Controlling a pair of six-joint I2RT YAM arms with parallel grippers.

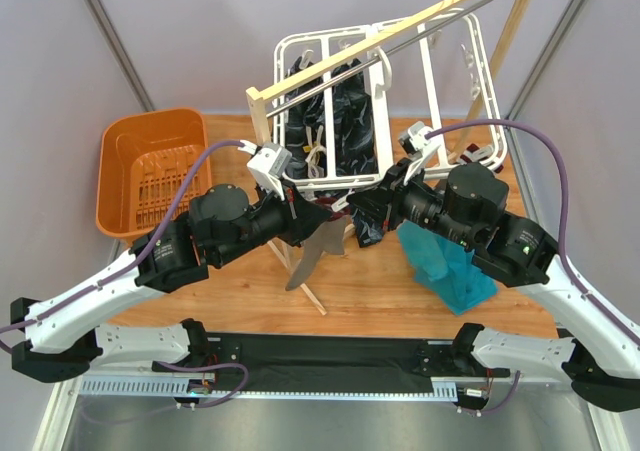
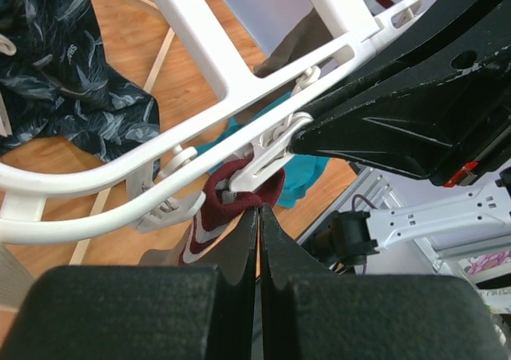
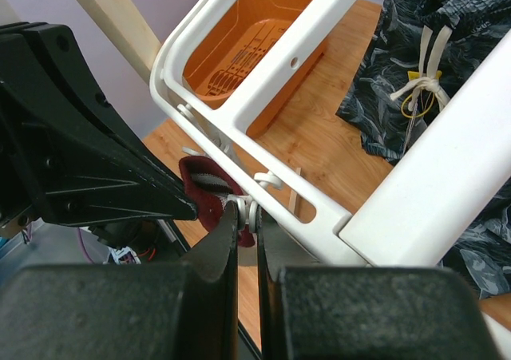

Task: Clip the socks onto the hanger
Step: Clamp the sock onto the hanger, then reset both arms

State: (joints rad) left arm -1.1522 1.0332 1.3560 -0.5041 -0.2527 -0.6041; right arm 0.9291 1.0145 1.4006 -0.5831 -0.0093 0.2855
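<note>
The white hanger [image 1: 431,76] hangs from the wooden pole rack, its lower bar between both grippers. My left gripper [image 1: 302,211] is shut on a sock [image 1: 312,249], which dangles below it. In the left wrist view the gripper [image 2: 258,211] pinches the maroon and white cuff [image 2: 227,194] right under a white clip [image 2: 273,146] on the hanger bar [image 2: 209,50]. My right gripper [image 1: 352,209] faces it. In the right wrist view it [image 3: 247,213] is shut on that clip [image 3: 246,208], with the cuff [image 3: 201,194] beside the clip. A second sock shows at the top of the left wrist view.
A black patterned garment [image 1: 352,111] hangs on the hanger. A teal cloth [image 1: 448,263] lies under the right arm. An orange basket [image 1: 148,169] stands at the left. The wooden rack's pole [image 1: 400,29] crosses above, and its leg [image 1: 300,271] rests on the table.
</note>
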